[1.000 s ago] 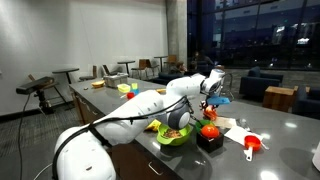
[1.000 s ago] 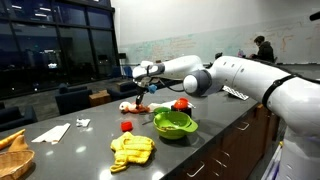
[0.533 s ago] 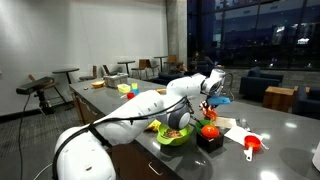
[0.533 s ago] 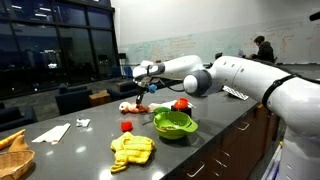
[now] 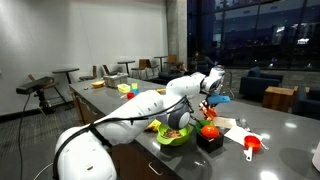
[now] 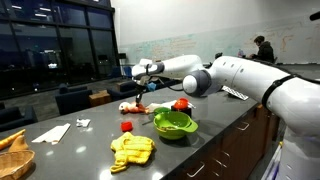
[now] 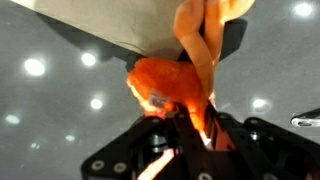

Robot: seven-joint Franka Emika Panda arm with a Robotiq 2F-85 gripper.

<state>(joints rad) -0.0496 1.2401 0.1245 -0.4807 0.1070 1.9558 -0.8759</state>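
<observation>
Between the fingers: orange toy (image 7: 165,88), gripped

Gripper (image 7: 182,135): closed on the toy, which is clamped at its near end in the wrist view. Compared with a second ago, the arm is barely shifted in both exterior views. Only the jaws have been drawn in, so the grasp is judged made. The toy is not yet lifted off the table (image 7: 50,110).

Toy: rounded, soft-looking, matt orange, with a long flat strip (image 7: 200,40) running ahead of the fingers.

Table: grey, glossy, ceiling lights mirrored in it.

Pale sheet (image 7: 100,25): flat, matt, beyond the toy.

Green bowl (image 6: 174,124), smooth, and crumpled yellow cloth (image 6: 132,148): well back toward the arm's base.
</observation>
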